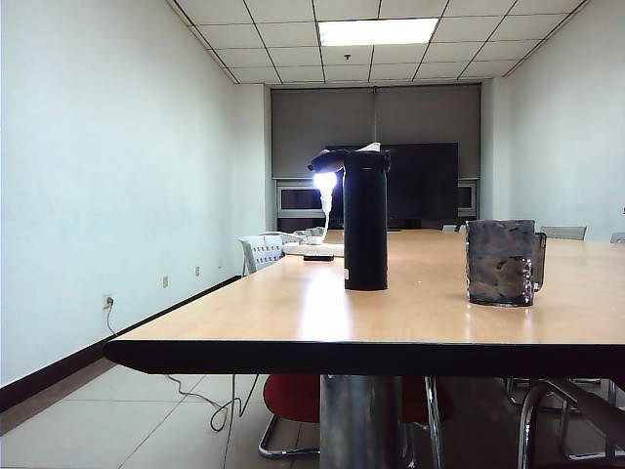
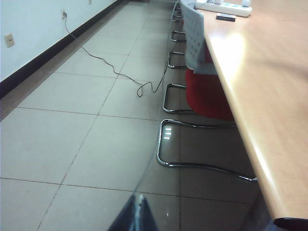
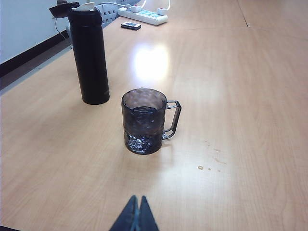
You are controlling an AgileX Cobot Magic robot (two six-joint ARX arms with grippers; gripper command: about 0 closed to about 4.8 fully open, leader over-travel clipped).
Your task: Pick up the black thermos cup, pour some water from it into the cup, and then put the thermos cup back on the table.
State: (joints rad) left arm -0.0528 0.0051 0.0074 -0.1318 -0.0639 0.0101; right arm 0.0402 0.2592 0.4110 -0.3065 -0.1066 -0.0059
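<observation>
On the long light orange-brown wood-look surface [image 1: 293, 313] the tall slim matte black thermos cup [image 1: 365, 223] stands upright with its hinged lid flipped open, and this flask serves as the landmark. To its left, off the surface's long edge, the left gripper [image 2: 138, 216] hangs over the pale tiled floor [image 2: 72, 144] with its dark fingertips pressed together and nothing between them; beyond it a thin cable [image 2: 115, 72] trails across the tiles, and a red-seated chair with a chrome sled frame [image 2: 202, 91] is tucked under the surface. Behind the flask, farther down the surface, lie a white power strip [image 3: 144, 15] and a small dark flat object [image 3: 131, 25]. To the right of the flask, apart from it, sits the short wide purplish-grey translucent glass mug [image 3: 144, 121], upright, its handle turned away from the flask, with a little water visible low inside in the right wrist view. A few droplets [image 3: 207, 167] dot the surface on the mug's far side from the flask. The right gripper [image 3: 135, 214] hovers above the surface near the mug, its fingertips together and empty.
</observation>
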